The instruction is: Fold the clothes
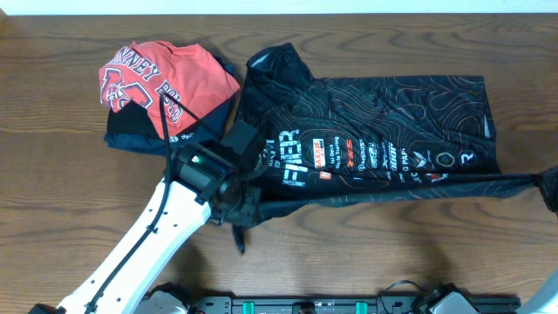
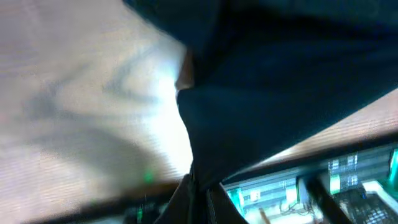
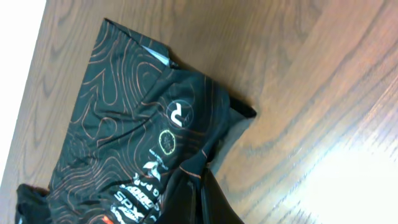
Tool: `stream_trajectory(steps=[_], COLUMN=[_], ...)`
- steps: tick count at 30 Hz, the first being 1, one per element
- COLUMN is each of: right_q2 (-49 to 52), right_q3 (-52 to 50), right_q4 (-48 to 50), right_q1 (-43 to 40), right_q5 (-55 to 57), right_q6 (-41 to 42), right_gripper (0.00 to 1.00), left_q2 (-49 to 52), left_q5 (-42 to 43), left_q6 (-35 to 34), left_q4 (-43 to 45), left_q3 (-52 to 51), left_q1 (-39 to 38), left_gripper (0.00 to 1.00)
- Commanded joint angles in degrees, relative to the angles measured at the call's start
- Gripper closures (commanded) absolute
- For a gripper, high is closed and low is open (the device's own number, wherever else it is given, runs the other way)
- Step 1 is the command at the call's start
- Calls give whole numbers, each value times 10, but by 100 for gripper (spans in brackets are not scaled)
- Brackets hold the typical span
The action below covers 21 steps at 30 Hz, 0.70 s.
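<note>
– Jersey (image 1: 384, 122), entry one: black, short-sleeved, thin wavy contour lines, white lettering (image 1: 290, 166), a row of small coloured logos (image 1: 384, 159). On my screen it lies spread on the worktop (image 1: 70, 192), centre to right, with its collar at the far left of the garment.

– Flat all over?

– No. The far part lies flat. The near edge is raised off the wood and drawn into a taut line between my two tools.

– Entry two, the left tool?

– Left tool (image 1: 240, 202): at the near-left end of that line, pressed together on a bunch of the jersey's cloth. A short tail of fabric trails from it toward the near side. Its wrist view is blurred and dark cloth fills its upper right, so I cannot make out the fingers there.

– And the right tool?

– Right tool (image 1: 549, 187): at the right edge of the overhead view, only partly seen, pinching the near-right corner of the jersey. In its wrist view the cloth gathers to a point just at the tool, with two round white marks close by.

– Other stock?

– Red T-shirt (image 1: 170, 74) with white lettering, crumpled, far left. It sits on a navy folded garment (image 1: 131, 135). That pile lies right against the jersey's left side.

– Arms?

– Left arm (image 1: 148, 240), white, runs in from the near-left corner up to its tool.
</note>
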Motion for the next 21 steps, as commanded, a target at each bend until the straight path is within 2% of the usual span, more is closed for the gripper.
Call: stream_trajectory(steps=[1,5,8,11,16,21], right_q2=[9,12,14,14,17,40], right_q3=[2,2,2,2,2,1], right_q4=[7,10,10,10,17,30], right_q1=[18,10,3,3,11,28], right_q5=[37,140,133,134,133,133], right_q6=[-1,21,43,43,44,44], right_gripper=[99,99,99,99,99,99], left_q2=[-4,-4,-4,-4,-4,-3], left_q5=[-33,-32,-31,-31,-31,-33], left_q6=[19,30,49,51,67,145], left_q4=[8,-40,-81,-81,24,136], left_q3=[11,11,11,11,11,11], left_q1=[3,3,3,3,3,3], left_gripper=[94,94,94,94,94,94])
